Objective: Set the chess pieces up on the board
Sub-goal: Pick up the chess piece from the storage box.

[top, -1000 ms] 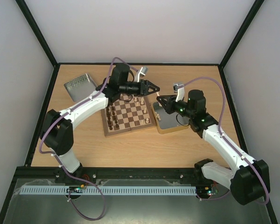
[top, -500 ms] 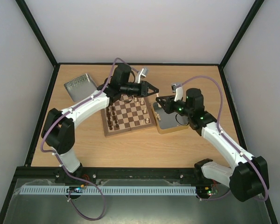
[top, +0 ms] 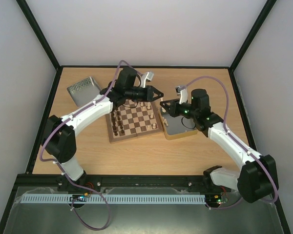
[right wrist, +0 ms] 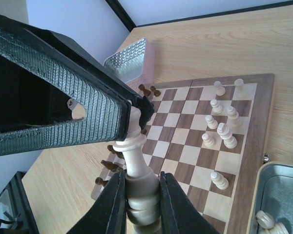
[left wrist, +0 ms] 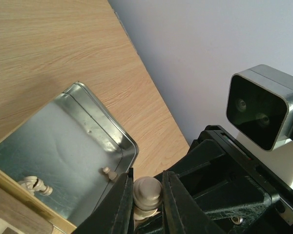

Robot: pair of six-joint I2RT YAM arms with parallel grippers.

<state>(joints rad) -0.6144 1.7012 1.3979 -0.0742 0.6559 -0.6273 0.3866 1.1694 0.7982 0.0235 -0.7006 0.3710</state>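
Note:
One tall cream chess piece [right wrist: 136, 155] is held from both ends above the gap between the board [top: 133, 136] and the open tin [top: 178, 129]. My right gripper [right wrist: 139, 190] is shut on its base. My left gripper [left wrist: 147, 184] is shut on its head [left wrist: 147, 191]. In the top view the left gripper [top: 159, 94] and right gripper [top: 164, 103] meet tip to tip. Several cream pieces [right wrist: 219, 127] stand on the board's right side. Dark pieces [right wrist: 109, 148] line its left edge.
The open tin [left wrist: 49, 146] holds a few loose cream pieces [left wrist: 35, 185]; its corner also shows in the right wrist view [right wrist: 278, 190]. A second metal tin [top: 83, 89] lies at the back left of the table.
The right arm has swung left and up, keeping its gripper against the left gripper. The left gripper has shifted slightly left.

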